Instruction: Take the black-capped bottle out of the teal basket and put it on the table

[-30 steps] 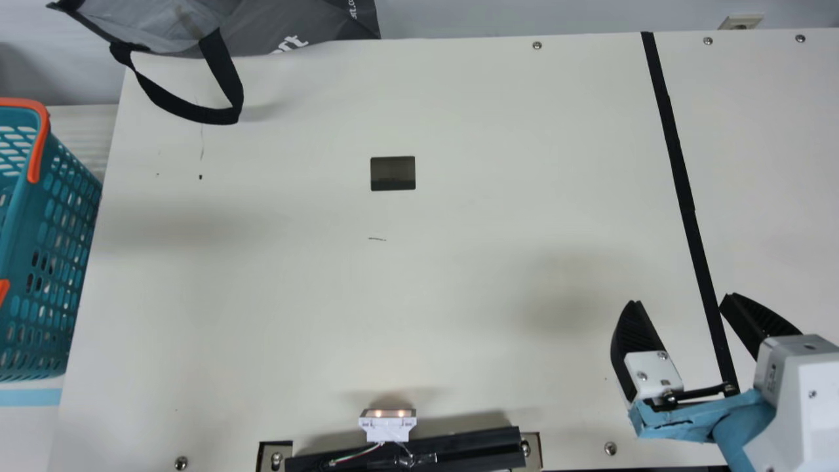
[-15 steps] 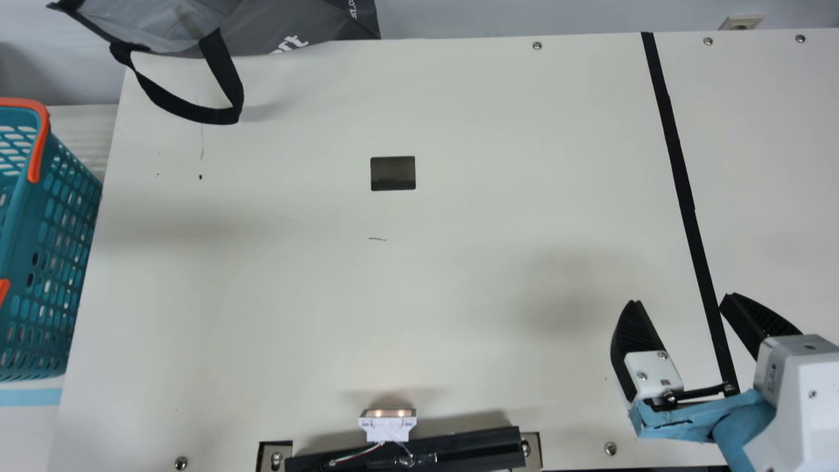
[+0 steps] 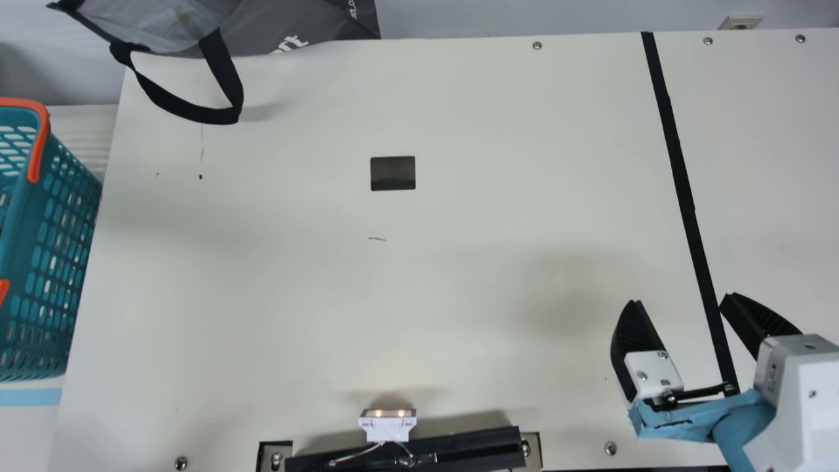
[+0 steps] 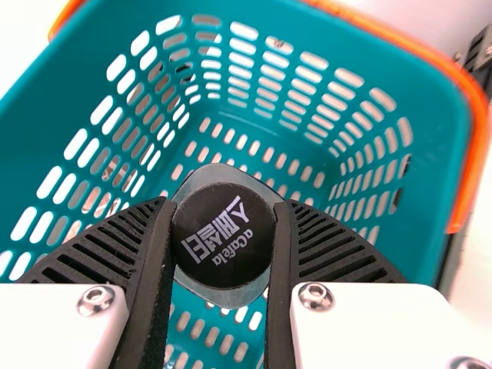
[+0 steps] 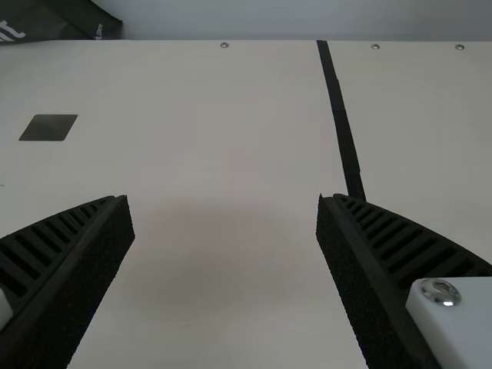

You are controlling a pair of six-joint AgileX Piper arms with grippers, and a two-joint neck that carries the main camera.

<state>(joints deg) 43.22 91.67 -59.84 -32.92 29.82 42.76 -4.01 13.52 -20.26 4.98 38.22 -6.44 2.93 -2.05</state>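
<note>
teal basket cropped, bottle mostly hidden

In your right wrist view, you have the right gripper with its two ribbed fingers spread wide over the cream table; a black strip runs from the table's far edge to behind one finger; beyond the other you see a dark rectangle; small screws dot the far edge, near dark grey fabric and a grey wall.

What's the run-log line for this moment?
left gripper: shut on bottle | basket: around bottle | right gripper: open, empty
</note>
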